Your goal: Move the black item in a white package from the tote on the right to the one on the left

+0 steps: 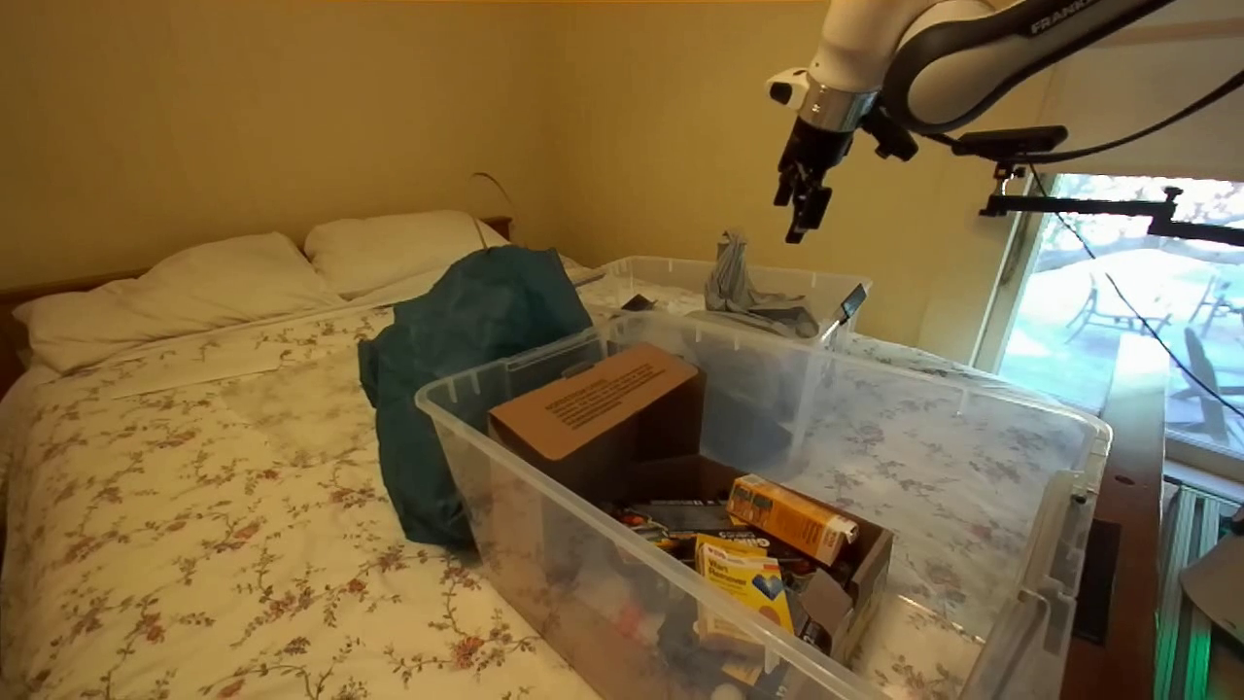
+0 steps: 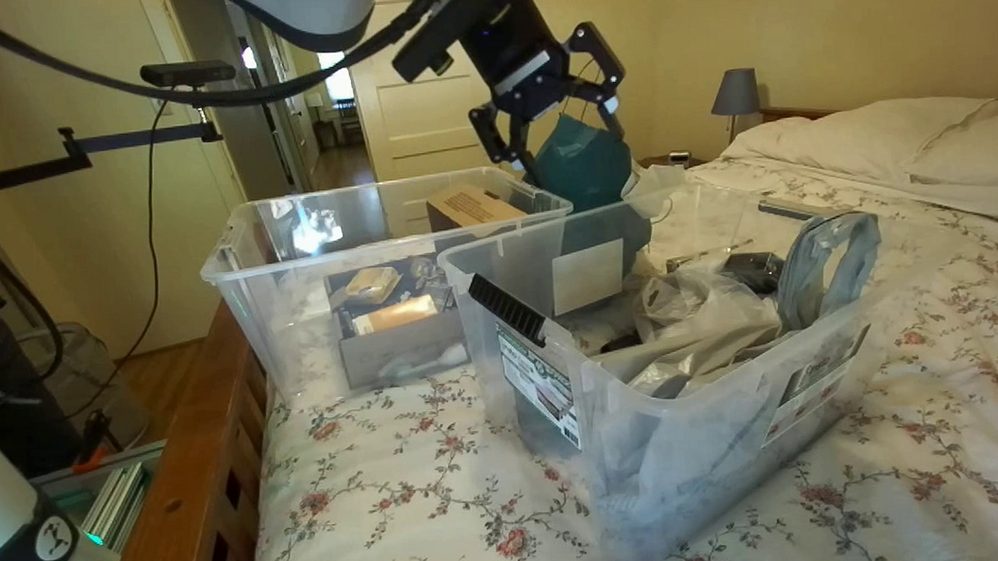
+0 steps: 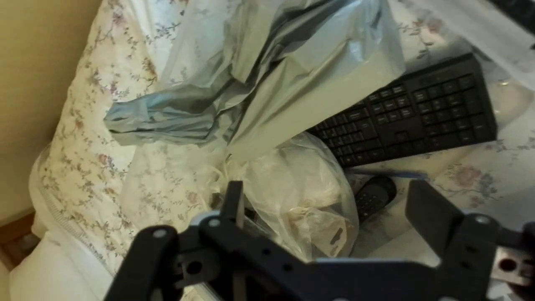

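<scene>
The pincer [image 3: 328, 196] hangs spread, higher than a tote [image 2: 687, 448]; inside that tote, grey plastic [image 3: 309, 83] partly hides a keyboard [image 3: 411, 115], and I can't tell what a translucent bag [image 3: 301, 188] holds.

Floral-covered bed [image 1: 243, 467], yellowish walls [image 1: 292, 117], bright window [image 1: 1147, 262]
</scene>
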Action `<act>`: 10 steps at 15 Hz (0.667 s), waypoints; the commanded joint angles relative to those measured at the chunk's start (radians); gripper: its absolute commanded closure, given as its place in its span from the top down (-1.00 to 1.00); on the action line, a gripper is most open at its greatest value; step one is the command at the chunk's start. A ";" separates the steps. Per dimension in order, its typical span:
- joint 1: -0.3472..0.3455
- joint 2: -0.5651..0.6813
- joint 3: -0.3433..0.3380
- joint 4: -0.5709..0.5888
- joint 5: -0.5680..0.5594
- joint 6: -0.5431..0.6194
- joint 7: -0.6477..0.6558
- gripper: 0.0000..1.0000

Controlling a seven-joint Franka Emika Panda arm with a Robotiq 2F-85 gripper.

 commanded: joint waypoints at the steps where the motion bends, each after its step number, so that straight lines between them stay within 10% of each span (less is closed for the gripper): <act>1: -0.006 0.034 0.000 0.033 -0.028 0.005 -0.008 1.00; 7: -0.013 0.086 -0.003 0.085 -0.048 0.009 -0.031 1.00; 10: -0.025 0.150 -0.016 0.100 -0.049 0.208 -0.160 1.00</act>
